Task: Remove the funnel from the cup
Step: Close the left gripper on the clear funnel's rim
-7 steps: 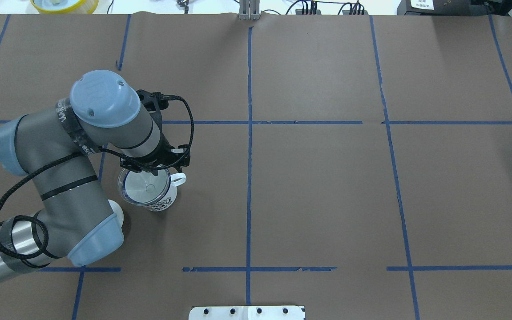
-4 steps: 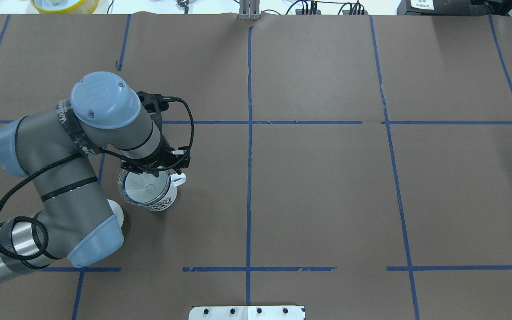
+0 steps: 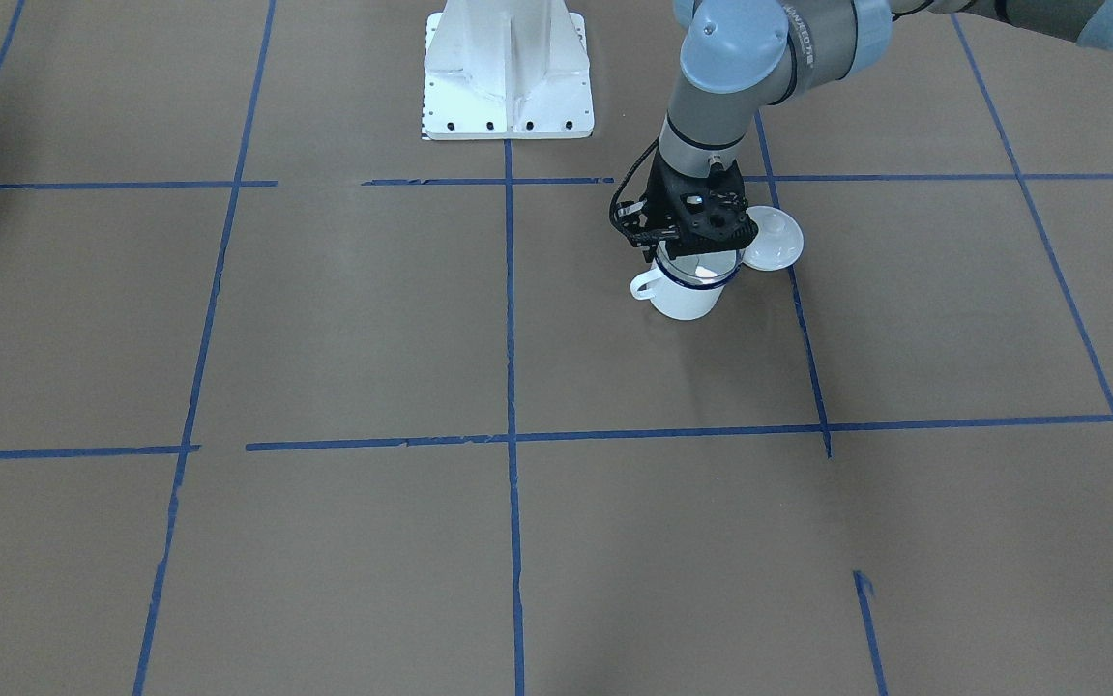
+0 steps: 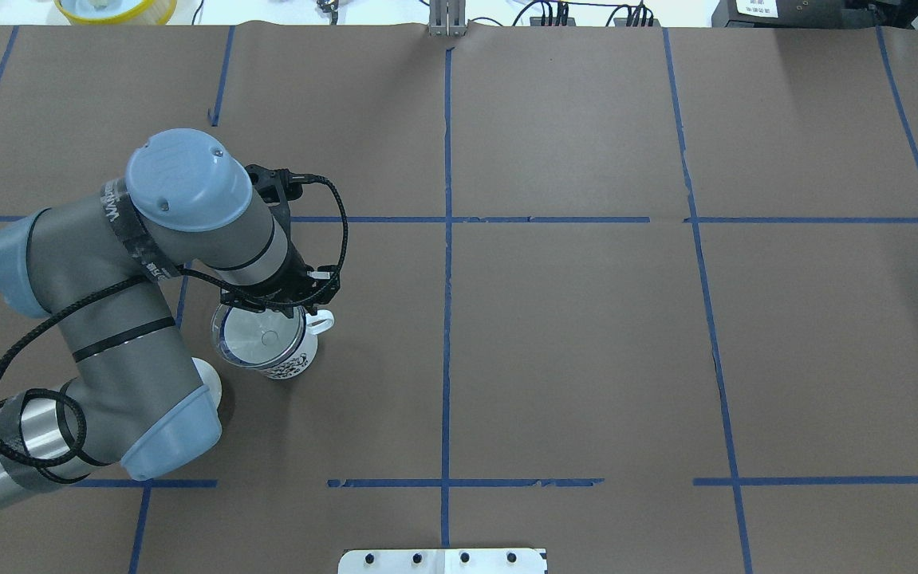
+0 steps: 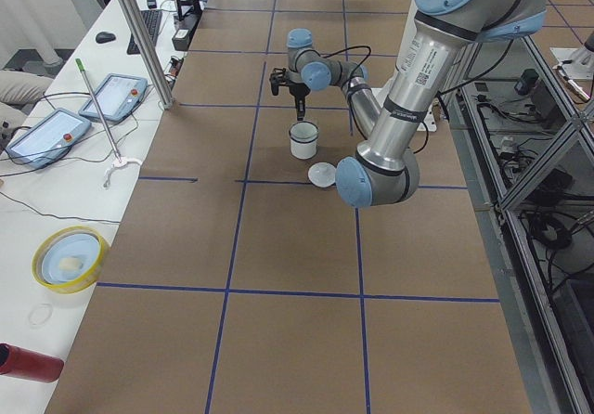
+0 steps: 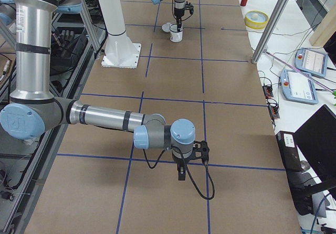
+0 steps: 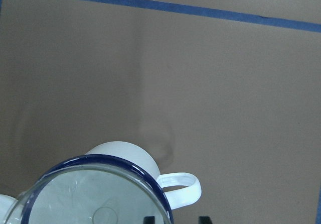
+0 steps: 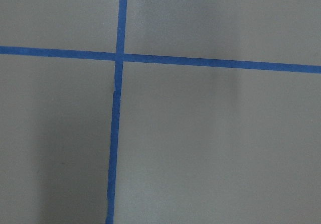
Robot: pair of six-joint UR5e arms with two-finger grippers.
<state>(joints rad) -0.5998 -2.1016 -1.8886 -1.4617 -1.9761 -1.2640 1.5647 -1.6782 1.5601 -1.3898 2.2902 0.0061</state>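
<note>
Front-facing cam: the left gripper (image 3: pixel 684 253) hangs right over the cup (image 3: pixel 680 300), which stands on the table (image 3: pixel 324 319) w/ the clear funnel (image 3: pixel 701 271) seated in its mouth. A white lid (image 3: pixel 776 242) lies just beside. Overhead: the gripper sits at the rim on the handle (image 4: pixel 321 321) side, its fingers hidden under the wrist. Left-side cam: it points straight down at the cup. Right-side cam: the right gripper (image 6: pixel 181 172) is well apart, low over bare paper; can't tell if it's spread or closed. Left wrist cam: two fingertips (image 7: pixel 149 219) stand apart, apparently one inside the rim and one outside, nothing pinched yet. Right wrist cam: only tape lines (image 8: pixel 120 133). I'd say this is the grasp step, funnel not out yet. Next calls for closing on the funnel's edge only, not the cup wall, then a straight lift till the spout clears.
</note>
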